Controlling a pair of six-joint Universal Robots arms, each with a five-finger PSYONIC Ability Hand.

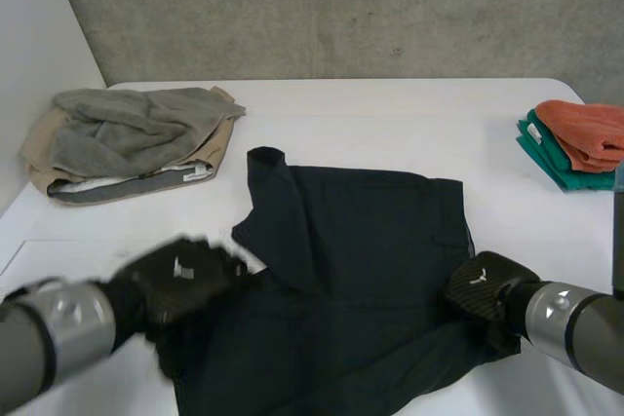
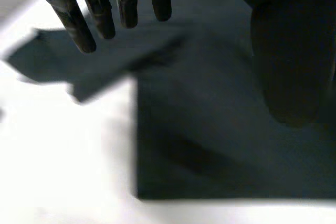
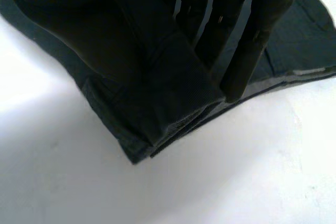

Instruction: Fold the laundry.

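A dark, near-black garment (image 1: 361, 250) lies spread on the white table (image 1: 390, 114), one corner pointing to the back left. My left hand (image 1: 180, 280) hovers over the garment's left edge. Its fingers (image 2: 100, 17) are straight and spread, and they hold nothing above the cloth (image 2: 220, 145). At the garment's right edge my right hand (image 1: 483, 289) is shut on the cloth. There its fingers (image 3: 247, 51) and thumb pinch a folded layer of the hem (image 3: 178, 103).
A loose pile of grey and beige laundry (image 1: 132, 143) sits at the back left near the wall. Folded orange and green towels (image 1: 575, 143) are stacked at the right edge. Bare white table (image 3: 236, 171) lies behind the garment.
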